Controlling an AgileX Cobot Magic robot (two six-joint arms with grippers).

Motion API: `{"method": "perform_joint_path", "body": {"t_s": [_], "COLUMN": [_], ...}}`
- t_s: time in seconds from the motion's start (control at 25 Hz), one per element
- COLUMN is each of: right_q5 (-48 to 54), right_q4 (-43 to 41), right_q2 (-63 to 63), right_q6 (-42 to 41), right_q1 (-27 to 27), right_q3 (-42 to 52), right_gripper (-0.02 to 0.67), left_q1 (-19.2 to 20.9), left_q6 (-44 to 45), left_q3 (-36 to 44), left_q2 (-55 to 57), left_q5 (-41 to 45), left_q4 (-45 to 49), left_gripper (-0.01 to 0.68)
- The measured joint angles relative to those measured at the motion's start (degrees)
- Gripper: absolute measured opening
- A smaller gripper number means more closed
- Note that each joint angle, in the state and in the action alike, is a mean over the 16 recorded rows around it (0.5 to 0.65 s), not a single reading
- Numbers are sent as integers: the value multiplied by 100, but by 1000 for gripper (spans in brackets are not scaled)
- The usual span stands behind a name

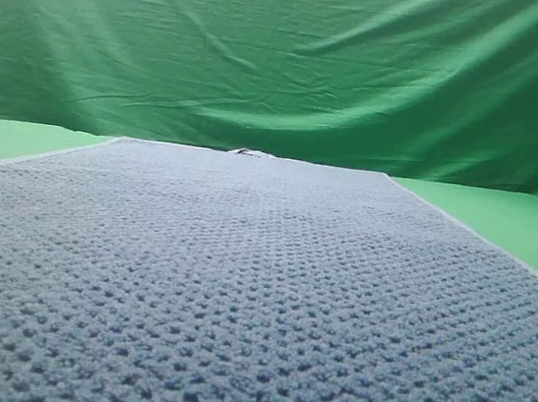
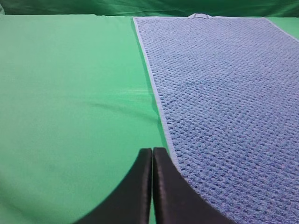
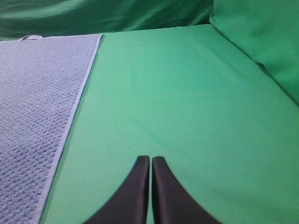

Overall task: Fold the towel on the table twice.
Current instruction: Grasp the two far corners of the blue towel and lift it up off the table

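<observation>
Left pincer [image 2: 152,154]: black fingers pressed together, nothing between them, tips low over bare green worktop [image 2: 70,93]. Towel [image 2: 224,93] just right of tips, its pale left edge running past them and away ahead.

Right pincer [image 3: 150,161]: fingers closed tight, empty, over bare worktop. Towel's right edge lies apart to its left, receding ahead.

Towel spread flat, unfolded, blue-grey waffle knit, lying between both pincers; small hanging loop [image 2: 201,16] at far end. Wrinkled green backdrop cloth [image 1: 288,55] beyond worktop's far edge.
</observation>
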Motion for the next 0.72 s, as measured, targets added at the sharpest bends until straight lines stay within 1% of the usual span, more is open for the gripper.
{"method": "perform_joint_path", "body": {"t_s": [0.72], "right_q5": [0], "right_q4": [0], "right_q2": [0], "right_q6": [0], "right_q1": [0], "right_q3": [0], "right_gripper": [0], "left_q1": [0], "left_q6": [0], "left_q3": [0], "left_q2": [0], "left_q5": [0], "left_q4": [0], "left_gripper": [0]}}
